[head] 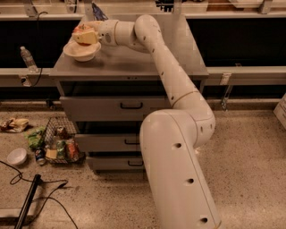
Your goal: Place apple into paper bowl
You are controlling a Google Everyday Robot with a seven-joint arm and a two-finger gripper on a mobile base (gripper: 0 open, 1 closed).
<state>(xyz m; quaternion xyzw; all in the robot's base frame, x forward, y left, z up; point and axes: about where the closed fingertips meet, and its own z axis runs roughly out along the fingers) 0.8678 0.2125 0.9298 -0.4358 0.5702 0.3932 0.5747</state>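
The paper bowl (82,54) is cream-white and stands at the left edge of the grey cabinet top (134,62). My gripper (85,35) hangs directly over the bowl, just above its rim, at the end of my long white arm reaching from the right. It is shut on the apple (79,29). Only a small reddish patch of the apple shows between the cream fingers (89,37); the rest is hidden by them.
A dark blue bag (98,11) stands behind the bowl. A water bottle (27,58) stands on the ledge at left. On the floor are a wire basket of packets (59,146), a small white bowl (17,156), crumpled wrappers (13,125) and cables (31,197).
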